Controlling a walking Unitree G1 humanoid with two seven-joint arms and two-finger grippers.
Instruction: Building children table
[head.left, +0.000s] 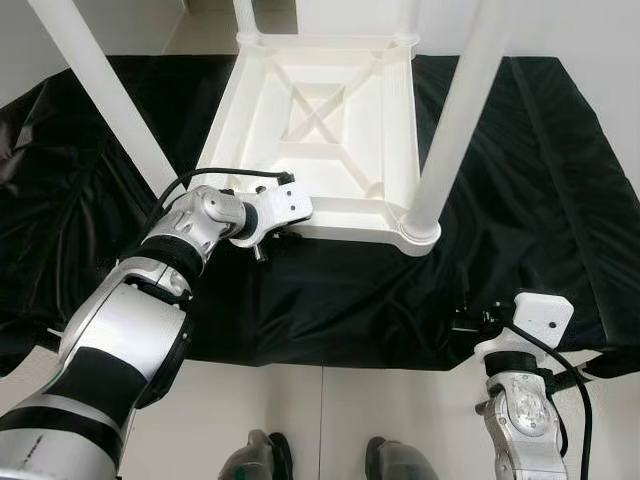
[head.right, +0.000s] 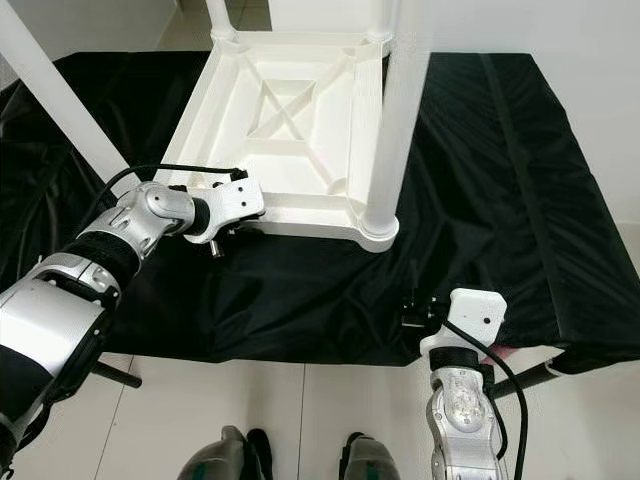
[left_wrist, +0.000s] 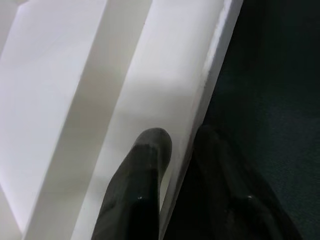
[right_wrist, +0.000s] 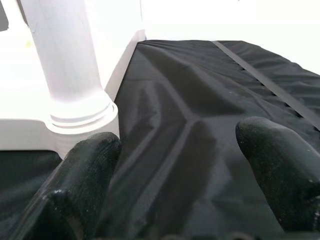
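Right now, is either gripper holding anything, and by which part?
The left gripper pinches the near rim of the upside-down white table, one finger on each side. The right gripper is open over the black cloth, holding nothing.

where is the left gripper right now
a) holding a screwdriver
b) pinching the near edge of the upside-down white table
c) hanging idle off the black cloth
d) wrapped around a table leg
b: in the left wrist view the left gripper has one finger on each side of the white table's near rim.
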